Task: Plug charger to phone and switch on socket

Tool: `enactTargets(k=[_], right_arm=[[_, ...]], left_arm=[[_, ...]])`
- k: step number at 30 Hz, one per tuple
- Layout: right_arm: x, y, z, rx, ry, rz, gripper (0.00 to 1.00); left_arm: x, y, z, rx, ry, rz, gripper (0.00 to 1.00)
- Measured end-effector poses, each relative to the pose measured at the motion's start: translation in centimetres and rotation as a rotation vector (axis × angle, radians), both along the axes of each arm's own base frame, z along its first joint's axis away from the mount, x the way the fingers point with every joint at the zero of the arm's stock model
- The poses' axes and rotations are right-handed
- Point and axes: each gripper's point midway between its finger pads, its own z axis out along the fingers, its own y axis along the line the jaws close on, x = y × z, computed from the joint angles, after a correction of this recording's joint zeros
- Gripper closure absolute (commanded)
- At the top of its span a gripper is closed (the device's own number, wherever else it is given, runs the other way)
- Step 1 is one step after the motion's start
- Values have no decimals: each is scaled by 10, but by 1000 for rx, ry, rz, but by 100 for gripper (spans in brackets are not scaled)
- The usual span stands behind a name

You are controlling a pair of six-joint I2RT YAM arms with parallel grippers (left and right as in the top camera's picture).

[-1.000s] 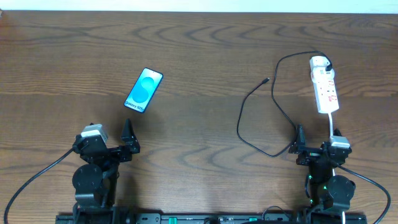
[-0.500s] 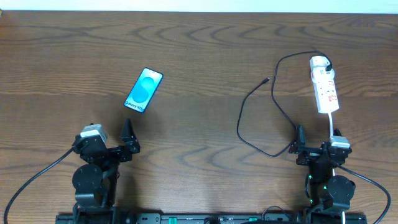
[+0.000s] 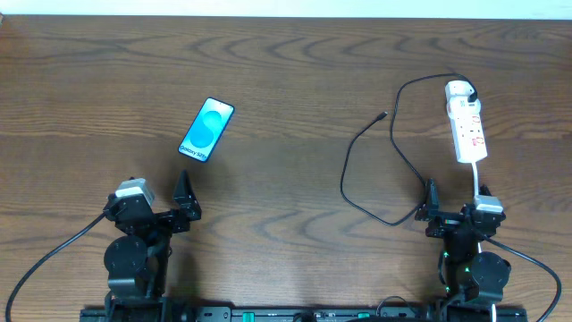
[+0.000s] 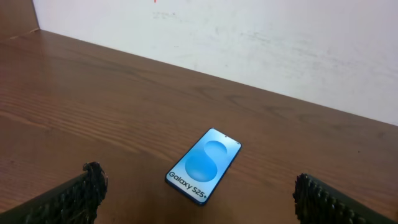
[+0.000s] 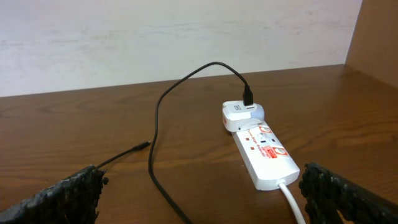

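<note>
The phone (image 3: 206, 130) lies face up left of centre on the wooden table, its cyan screen lit. In the left wrist view the phone (image 4: 204, 165) sits a short way ahead, between my two spread fingers (image 4: 74, 196). My left gripper (image 3: 159, 199) is open and empty, near the front edge. The white socket (image 3: 467, 125) lies at the far right, with the charger's white plug (image 3: 459, 89) in its far end. The charger's black cable (image 3: 357, 192) loops left to a loose connector tip (image 3: 383, 115). My right gripper (image 3: 456, 204) is open and empty, just in front of the socket (image 5: 264, 149).
The socket's thick white cord (image 5: 292, 199) runs back towards my right arm, close to the right finger (image 5: 342, 196). The black cable (image 5: 158, 124) crosses the wood between my right fingers. A pale wall (image 4: 249, 43) borders the table's far edge.
</note>
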Motion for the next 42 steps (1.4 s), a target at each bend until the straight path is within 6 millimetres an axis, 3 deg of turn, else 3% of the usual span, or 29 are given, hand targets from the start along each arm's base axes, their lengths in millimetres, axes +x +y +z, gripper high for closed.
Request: enactTargets(k=[11, 19, 42], right_arm=[[0, 0, 0, 0, 0, 0, 1], [0, 0, 0, 0, 0, 0, 1], [0, 0, 0, 0, 0, 0, 1]], left_arm=[[0, 0, 1, 0, -1, 0, 2], [-1, 0, 16, -2, -33, 0, 2], [3, 0, 7, -3, 6, 1, 2]])
